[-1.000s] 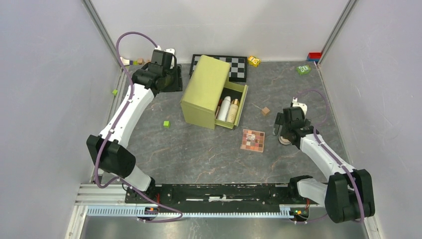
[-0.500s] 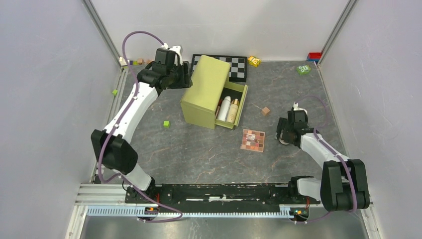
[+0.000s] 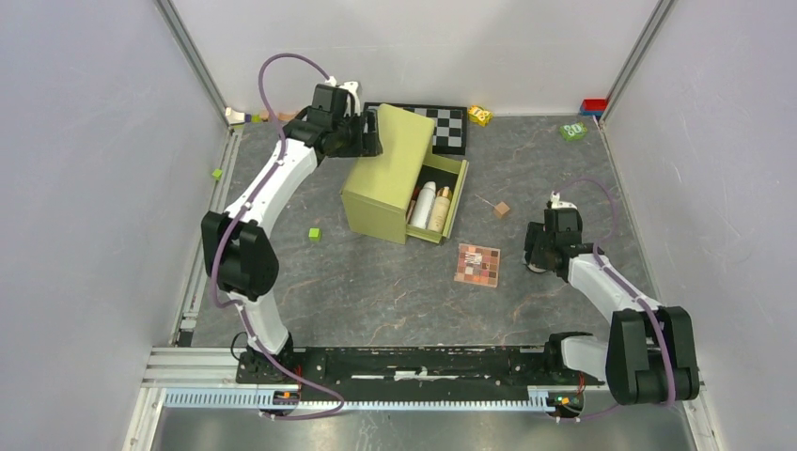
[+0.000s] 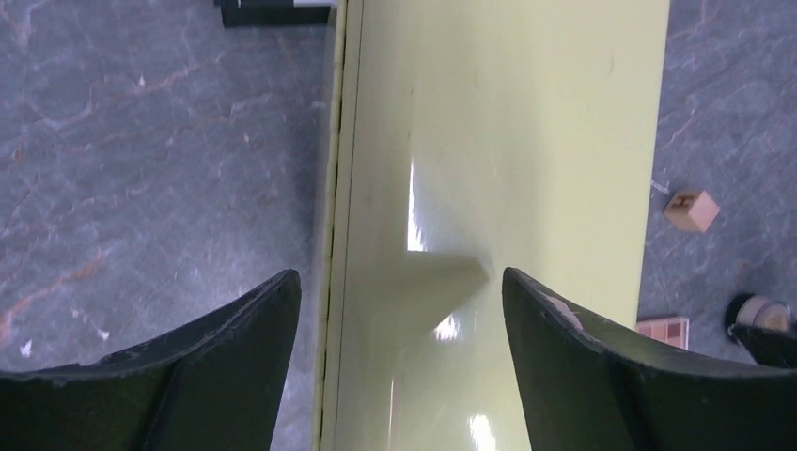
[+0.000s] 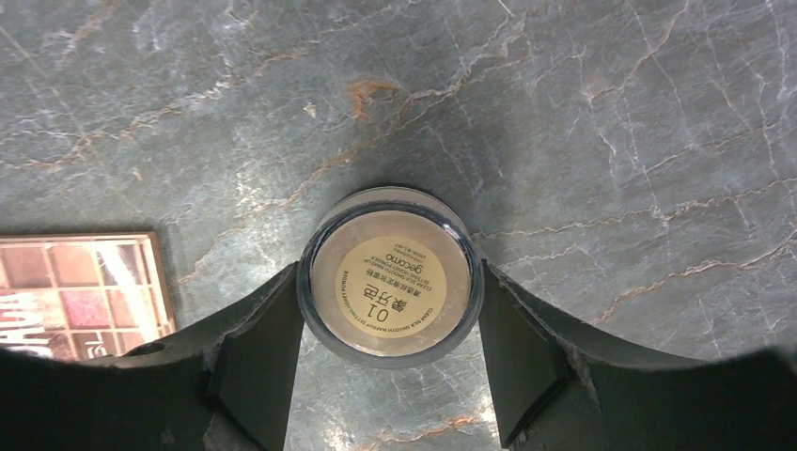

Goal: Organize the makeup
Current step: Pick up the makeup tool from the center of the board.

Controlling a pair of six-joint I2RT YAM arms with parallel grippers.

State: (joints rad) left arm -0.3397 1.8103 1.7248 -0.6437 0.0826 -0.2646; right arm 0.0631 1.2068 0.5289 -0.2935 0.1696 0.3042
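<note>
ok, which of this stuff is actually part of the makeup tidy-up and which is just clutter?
Job:
- eyeshadow palette
- round compact, between the right arm's fingers
- white bottle and beige bottle, already in the green drawer box

Lying about:
- chequered board
- wooden cube
- green cube
- yellow toy

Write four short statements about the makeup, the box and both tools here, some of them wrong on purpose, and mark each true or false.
1. The right tool has its fingers on either side of the round jar. True.
2. The palette lies inside the drawer. False: it lies on the table, outside the drawer.
3. A white bottle and a beige bottle lie in the open drawer. True.
4. The left tool grips a brush. False: it is open and empty above the green box.
</note>
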